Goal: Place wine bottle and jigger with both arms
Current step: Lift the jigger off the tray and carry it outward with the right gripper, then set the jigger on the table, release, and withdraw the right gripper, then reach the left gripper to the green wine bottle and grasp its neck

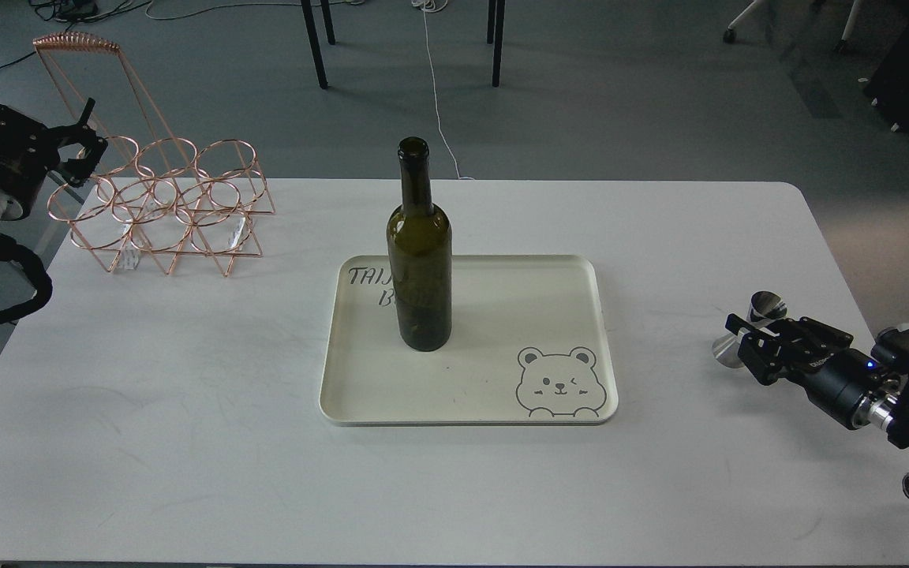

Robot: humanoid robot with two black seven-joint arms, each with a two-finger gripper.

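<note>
The wine bottle (pixel 420 260) stands upright on the left part of a cream tray (pixel 502 394) in the middle of the table. The jigger (pixel 762 303) is at the table's right side, upright, its lower cone close to the tabletop. My right gripper (pixel 741 341) is shut around its waist and hides part of it. My left gripper (pixel 90 132) is at the far left, beside the copper rack, with its claws apart and empty, far from the bottle.
A copper wire rack (pixel 166 209) with rings and a tall handle stands at the table's back left corner. The tray (pixel 502 394) carries a bear drawing at its front right. The table's right edge lies under the right arm.
</note>
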